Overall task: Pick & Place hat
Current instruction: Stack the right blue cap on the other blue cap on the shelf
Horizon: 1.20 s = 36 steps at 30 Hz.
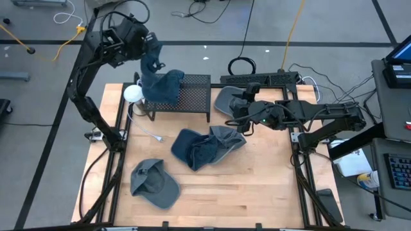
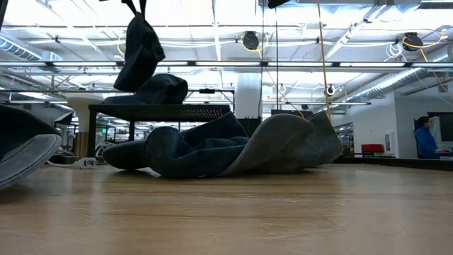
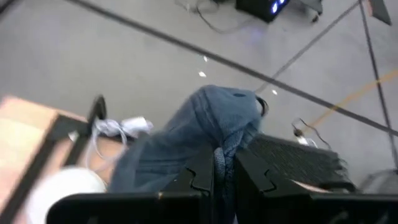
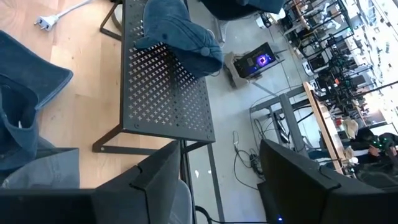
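My left hand (image 1: 152,59) is clamped on a blue denim hat (image 1: 162,82), holding it above the black perforated metal rack (image 1: 192,96), where another blue hat rests. My right hand (image 1: 238,104) hangs with fingers apart beside that rack, over a grey hat (image 1: 225,96). Three more hats lie on the wooden surface (image 1: 257,186): a dark blue hat (image 1: 192,149) touching a grey-blue hat (image 1: 226,140) mid-surface, and a grey cap (image 1: 153,183) well apart.

Open-plan robotics lab; ceiling ducts (image 2: 396,78); floor cables (image 1: 212,13)

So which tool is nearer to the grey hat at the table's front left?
Neither is close; the right tool is slightly nearer, the left shut on the blue hat over the black rack. The right tool is open, further right, by the hat pile. Grey hat.
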{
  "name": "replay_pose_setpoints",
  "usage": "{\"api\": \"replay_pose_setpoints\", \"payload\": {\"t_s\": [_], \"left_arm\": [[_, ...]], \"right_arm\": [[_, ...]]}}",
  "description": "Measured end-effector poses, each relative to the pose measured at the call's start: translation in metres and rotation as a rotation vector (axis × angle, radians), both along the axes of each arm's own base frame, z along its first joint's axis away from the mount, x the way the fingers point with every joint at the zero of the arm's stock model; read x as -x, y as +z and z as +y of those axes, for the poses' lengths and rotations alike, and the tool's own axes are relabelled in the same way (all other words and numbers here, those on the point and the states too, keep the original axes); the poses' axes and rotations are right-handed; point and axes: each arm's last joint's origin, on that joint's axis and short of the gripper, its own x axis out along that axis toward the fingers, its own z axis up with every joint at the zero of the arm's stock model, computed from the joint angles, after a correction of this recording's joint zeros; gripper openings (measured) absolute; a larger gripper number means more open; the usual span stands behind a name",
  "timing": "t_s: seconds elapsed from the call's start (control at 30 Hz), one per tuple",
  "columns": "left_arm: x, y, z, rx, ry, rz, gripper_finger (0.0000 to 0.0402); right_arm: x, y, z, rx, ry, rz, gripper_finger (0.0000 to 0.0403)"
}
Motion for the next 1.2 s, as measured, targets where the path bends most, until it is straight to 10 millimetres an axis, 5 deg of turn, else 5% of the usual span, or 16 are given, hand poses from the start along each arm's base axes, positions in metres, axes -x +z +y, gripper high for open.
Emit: {"api": "replay_pose_setpoints", "payload": {"t_s": [0.43, 0.87, 1.2], "left_arm": [[-0.015, -0.031, 0.000, 0.126, -0.027, 0.051, 0.0026], [0.034, -0.002, -0.028, 0.020, -0.009, -0.015, 0.0026], [0.008, -0.047, -0.021, 0.150, 0.016, 0.083, 0.0026]], "right_arm": [[0.002, -0.003, 0.000, -0.029, -0.021, 0.017, 0.0213], [0.002, -0.004, 0.000, -0.063, -0.012, 0.010, 0.0211], [0.001, -0.003, 0.001, -0.082, 0.012, -0.015, 0.0210]]}}
